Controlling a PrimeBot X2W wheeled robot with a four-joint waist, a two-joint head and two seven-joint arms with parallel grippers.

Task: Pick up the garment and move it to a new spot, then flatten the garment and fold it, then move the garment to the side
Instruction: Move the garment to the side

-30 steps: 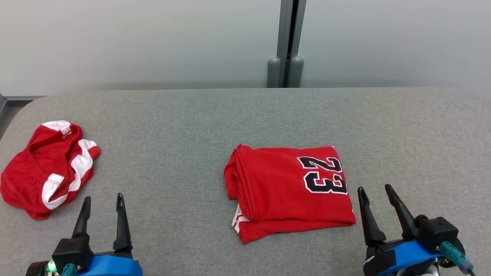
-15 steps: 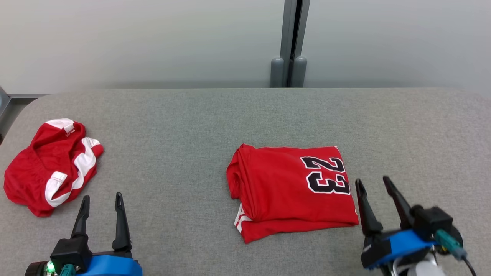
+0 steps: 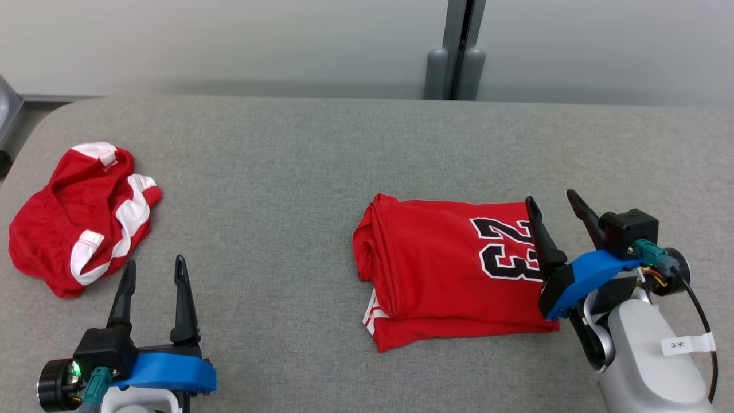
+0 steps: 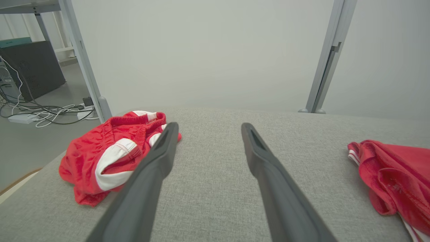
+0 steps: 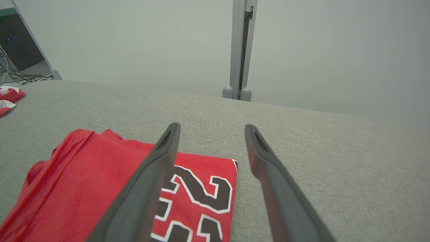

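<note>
1. A grey fabric-covered surface w/ rounded corners is carrying everything. A pale wall panel is running behind it, and a grey upright post is standing straight behind the jersey.
2. The folded red jersey is lying flat on the surface, its black "23" facing up at the right end.
3. Crumpled red & white shorts are lying well apart to the jersey's left.
4. The R pincer is hanging open over the jersey's right edge, w/ one finger above the "23" and the other above bare surface just right of the jersey. Contact w/ the cloth: can't tell.
5. The L pincer is sitting open, gripping nothing, well left of the jersey on the near side.
6. The L wrist view is taking in the room far left of the jersey: a floor w/ loose cables, a dark box and a slanted metal frame leg. The R wrist view is giving the "23" close up, w/ its white outline.
</note>
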